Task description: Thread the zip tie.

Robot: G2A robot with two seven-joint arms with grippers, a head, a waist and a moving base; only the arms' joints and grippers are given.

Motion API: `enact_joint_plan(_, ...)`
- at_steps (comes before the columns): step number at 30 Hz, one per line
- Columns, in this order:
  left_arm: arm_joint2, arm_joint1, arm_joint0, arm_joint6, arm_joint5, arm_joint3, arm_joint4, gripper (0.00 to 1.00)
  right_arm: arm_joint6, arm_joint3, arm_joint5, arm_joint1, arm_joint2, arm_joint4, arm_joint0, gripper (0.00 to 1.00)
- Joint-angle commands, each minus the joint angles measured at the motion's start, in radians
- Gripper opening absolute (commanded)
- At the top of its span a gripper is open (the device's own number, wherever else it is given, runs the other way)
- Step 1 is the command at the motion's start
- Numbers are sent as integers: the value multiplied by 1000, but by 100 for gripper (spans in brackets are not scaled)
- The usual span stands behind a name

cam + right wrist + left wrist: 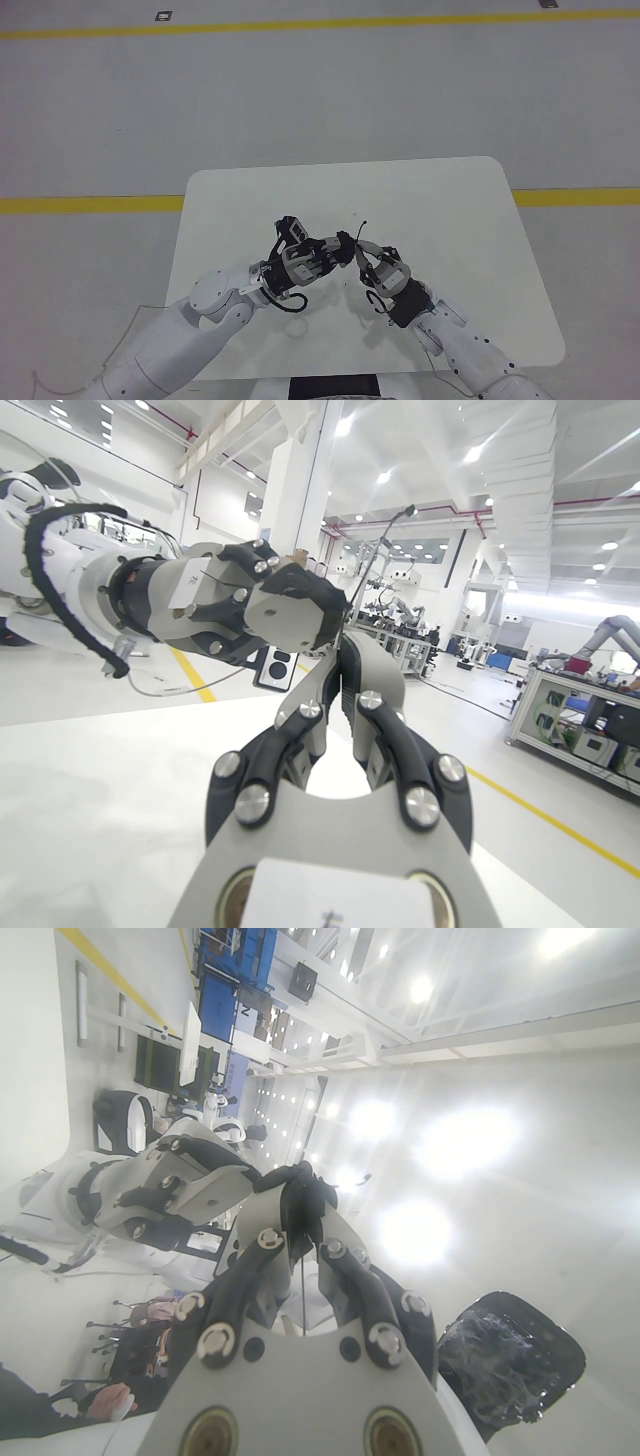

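- Zip tie [380,550] hangs in the air above the white tabletop [450,195], well off its surface.
- My right gripper [341,662] is clenched on the strap, and the free end slants up past its tips.
- My left gripper [302,1188] looks clamped on the same tie, its black-padded tips right against the right gripper's.

This is a large robotics lab in an industrial hall. Yellow lines [320,22] mark the pale grey floor around the white table [450,190]. White columns [295,475] rise to a high ceiling with rows of lights [472,452] and red pipes [515,511]. Aluminium-framed workstations [555,710] line the aisle, and another robot arm [607,627] stands at a bench.
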Motion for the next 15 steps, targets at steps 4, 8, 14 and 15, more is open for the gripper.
enact_joint_plan(4, 0, 0, 0, 0, 0, 0, 0, 0, 24, 18, -11, -4, 0, 0, 1, 0)
enact_joint_plan(8, 0, 0, 0, 0, 0, 0, 0, 0, 65, 40, -19, -10, -6, -2, 6, 0)
enact_joint_plan(14, 0, 0, 0, 0, 0, 0, 0, 0, 106, 66, -32, -18, -16, -3, 14, 0)
enact_joint_plan(15, 0, 0, 0, 0, 0, 0, 0, 0, 108, 70, -32, -20, -17, -3, 15, 0)
